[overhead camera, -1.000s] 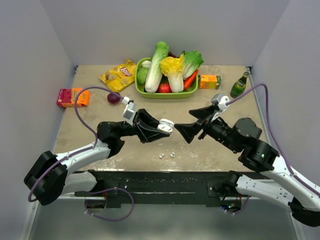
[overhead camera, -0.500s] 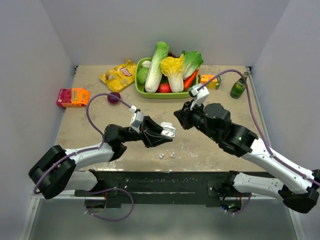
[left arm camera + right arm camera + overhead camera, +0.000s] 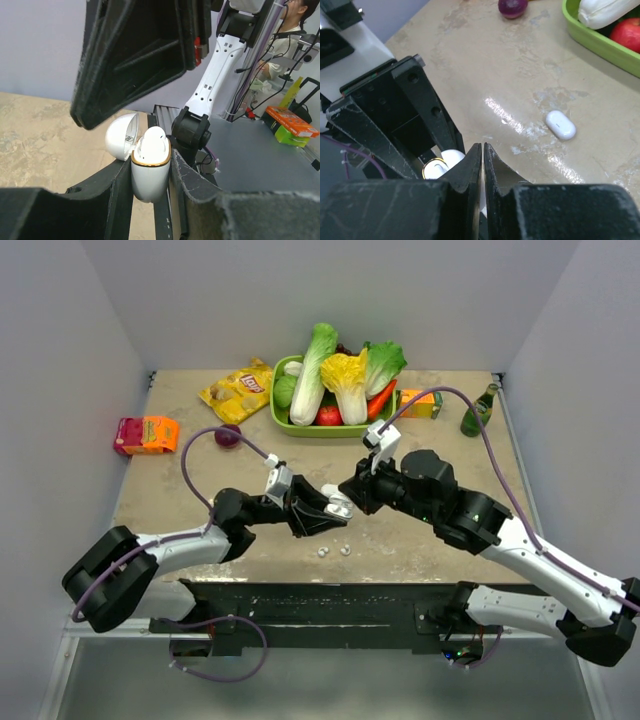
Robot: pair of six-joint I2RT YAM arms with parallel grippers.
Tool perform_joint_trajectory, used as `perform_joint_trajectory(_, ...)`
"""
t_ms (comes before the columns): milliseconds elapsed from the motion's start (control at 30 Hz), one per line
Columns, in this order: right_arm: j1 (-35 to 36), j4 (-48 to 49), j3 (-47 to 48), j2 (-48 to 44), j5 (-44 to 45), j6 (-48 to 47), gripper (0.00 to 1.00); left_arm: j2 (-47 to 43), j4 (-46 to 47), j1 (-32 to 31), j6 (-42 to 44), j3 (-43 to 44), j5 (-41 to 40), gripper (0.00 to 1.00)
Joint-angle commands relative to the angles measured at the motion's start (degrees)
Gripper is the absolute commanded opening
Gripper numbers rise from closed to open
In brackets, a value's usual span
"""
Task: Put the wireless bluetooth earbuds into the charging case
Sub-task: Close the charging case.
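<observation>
Left gripper (image 3: 330, 515) clamps an open, gold-rimmed white plastic charging case (image 3: 150, 177); the right gripper (image 3: 482, 147), fingers together just above its glossy white earbud (image 3: 151, 137), could knock it out.

Bright even light, with glare streaks on the tabletop (image 3: 506, 111).

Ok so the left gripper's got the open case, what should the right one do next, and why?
Probably ease the shut right gripper down onto the earbud to seat it. That bud stands above the gold rim of the charging case, which the left gripper clamps with its lid open, and the right gripper hovers close beside it.
</observation>
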Motion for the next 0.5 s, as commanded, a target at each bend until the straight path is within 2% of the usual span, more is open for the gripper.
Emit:
perform_joint_trajectory(0, 0.01, -0.29, -1.24, -0.46, -6.31, -1.82, 0.09, 0.63, 34.59, -0.26, 3.31, 0.85, -1.50, 0.00)
perform_joint_trajectory(233, 0.01, 0.06, -2.47, -0.98, -6.86, -1.03, 0.09, 0.54, 34.59, -0.26, 3.75, 1.03, -3.08, 0.00)
perform_joint_trajectory(333, 0.01, 2.07, -4.22, -5.10, 7.26, 2.92, 0.20, 0.80, 33.02, -0.09, 4.18, 0.15, -7.37, 0.00)
perform_joint_trajectory(367, 0.01, 3.47, -7.53, -8.77, 16.27, 4.06, 0.24, 0.80, 30.75, 0.26, 4.62, -0.55, -10.09, 0.00)
perform_joint_trajectory(400, 0.01, 5.49, -9.83, -10.63, 18.88, 4.86, 0.30, 0.54, 22.89, 0.52, 4.19, -0.82, -17.34, 0.00)
perform_joint_trajectory(433, 0.01, 8.47, -11.94, -12.13, 21.17, 5.30, 0.34, 0.54, 17.51, 0.96, 3.32, -0.38, -21.15, 0.00)
perform_joint_trajectory(467, 0.01, 9.02, -15.00, -13.63, 23.19, 5.83, 0.40, 0.63, 4.49, 2.45, 0.52, 0.32, -24.93, 0.00)
